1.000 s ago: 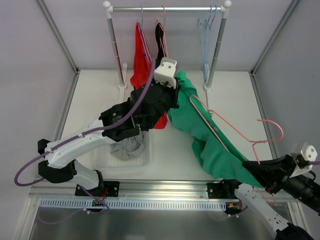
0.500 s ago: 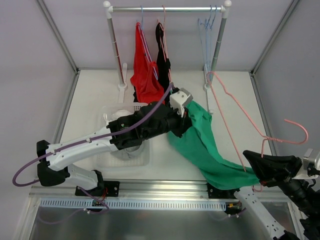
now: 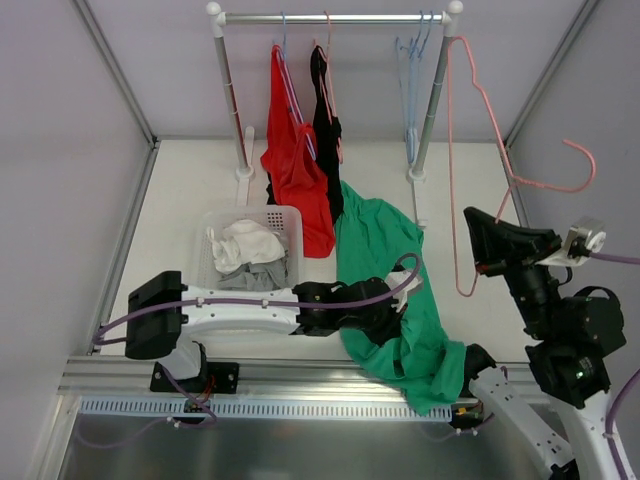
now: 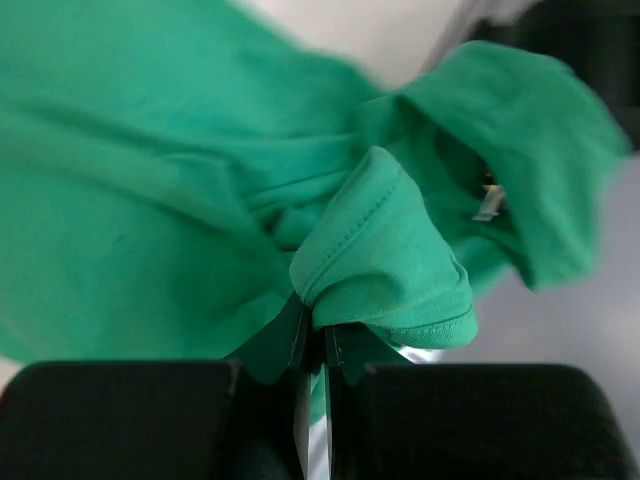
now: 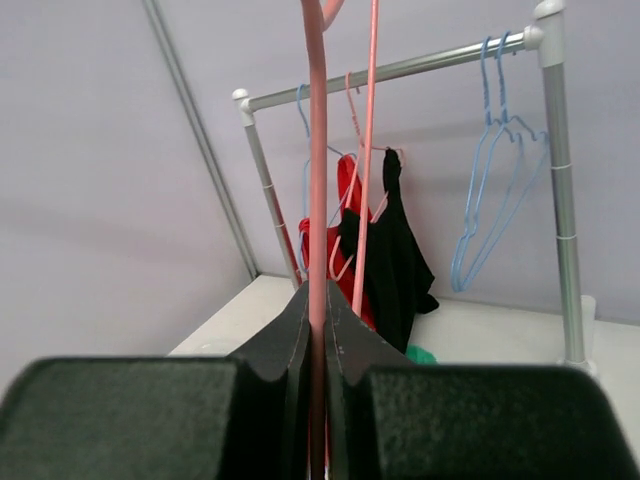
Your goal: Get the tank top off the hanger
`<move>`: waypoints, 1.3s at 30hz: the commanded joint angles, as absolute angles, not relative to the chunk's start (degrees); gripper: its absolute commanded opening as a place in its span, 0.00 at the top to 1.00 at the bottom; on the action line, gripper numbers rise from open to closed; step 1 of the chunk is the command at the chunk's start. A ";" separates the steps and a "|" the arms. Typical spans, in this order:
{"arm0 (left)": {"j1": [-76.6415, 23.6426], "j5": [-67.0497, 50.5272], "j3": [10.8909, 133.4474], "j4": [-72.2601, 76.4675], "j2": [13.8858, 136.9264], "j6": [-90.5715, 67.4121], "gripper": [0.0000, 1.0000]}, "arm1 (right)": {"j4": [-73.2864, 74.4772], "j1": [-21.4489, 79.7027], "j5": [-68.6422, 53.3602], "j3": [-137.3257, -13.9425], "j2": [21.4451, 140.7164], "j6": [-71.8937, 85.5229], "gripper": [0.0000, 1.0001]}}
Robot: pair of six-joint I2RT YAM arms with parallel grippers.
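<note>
The green tank top lies spread on the table, off the hanger, its lower end bunched near the front edge. My left gripper is shut on a fold of the green fabric low over the table. My right gripper is shut on the bare pink hanger, held upright above the table's right side. The hanger's pink wire runs straight up between the fingers.
A rail at the back carries a red top, a black top and blue hangers. A white basket holding white and grey clothes sits at left centre.
The right gripper swung the pink hanger up and clear of the tank top. The left arm dragged the green fabric down toward the front edge, and the top now lies on the table.
</note>
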State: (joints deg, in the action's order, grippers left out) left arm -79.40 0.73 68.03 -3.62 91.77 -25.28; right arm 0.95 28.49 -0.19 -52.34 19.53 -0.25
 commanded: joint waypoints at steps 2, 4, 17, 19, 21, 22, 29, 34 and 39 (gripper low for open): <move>-78.75 16.69 63.11 -3.42 91.85 -34.71 1.00 | 11.37 28.39 3.44 -68.34 28.37 -2.63 1.00; -78.66 18.89 61.97 -5.17 91.15 -37.00 0.95 | 25.01 28.39 0.80 -76.97 31.97 -1.50 1.00; -75.94 29.35 58.80 -27.58 68.66 -38.33 0.01 | 39.99 28.65 3.15 -89.01 50.70 5.98 1.00; -75.94 29.97 57.92 -32.31 62.42 -37.97 0.01 | 39.90 28.83 4.30 -91.22 55.69 4.75 1.00; -75.94 31.19 57.48 -35.84 56.55 -37.71 0.01 | 39.90 29.18 6.85 -94.65 61.13 3.96 1.00; -75.94 31.64 57.39 -37.51 54.69 -37.71 0.01 | 39.82 29.27 7.64 -95.88 63.09 3.35 1.00; -75.94 31.20 57.04 -49.65 45.53 -34.20 0.01 | 39.90 29.44 12.64 -110.20 81.17 0.44 1.00; -75.94 28.56 53.01 -50.54 45.00 -28.57 0.01 | 40.43 29.53 15.55 -125.75 93.23 -4.39 1.00; -76.11 27.42 52.74 -51.06 46.41 -28.74 0.01 | 39.82 28.74 17.93 -137.01 104.49 -7.20 1.00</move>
State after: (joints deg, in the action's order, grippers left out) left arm -75.77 28.71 52.80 -49.71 46.61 -30.87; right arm 42.17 29.15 14.55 -131.04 101.32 -3.79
